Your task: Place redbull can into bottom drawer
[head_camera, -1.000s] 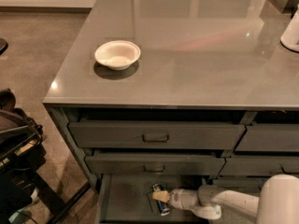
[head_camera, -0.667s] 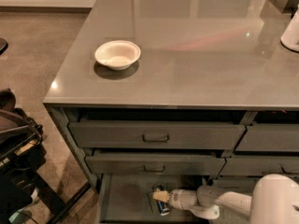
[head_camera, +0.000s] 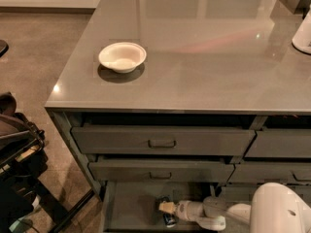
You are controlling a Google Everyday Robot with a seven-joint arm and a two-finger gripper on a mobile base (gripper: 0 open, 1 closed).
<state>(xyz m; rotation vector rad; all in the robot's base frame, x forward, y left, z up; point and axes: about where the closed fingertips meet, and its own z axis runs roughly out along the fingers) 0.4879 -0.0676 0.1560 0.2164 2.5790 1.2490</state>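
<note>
The bottom drawer (head_camera: 131, 205) is pulled open at the lower left of the cabinet, a shallow dark-grey tray. My gripper (head_camera: 166, 208) reaches into it from the right on the white arm (head_camera: 272, 212). The redbull can (head_camera: 168, 219), blue and silver, shows partly at the gripper's tip, low inside the drawer near its floor. The gripper's pale fingertips sit against the can's upper end. Most of the can is hidden by the gripper.
A white bowl (head_camera: 122, 57) sits on the grey countertop (head_camera: 204, 57). Two handled drawers (head_camera: 162, 141) above are closed. A white object (head_camera: 303, 33) stands at the counter's right edge. Dark equipment (head_camera: 17, 164) stands on the floor at left.
The arm's white body looks to have shifted slightly left in the lower right corner. The gripper and can stay at about the same spot in the drawer.
</note>
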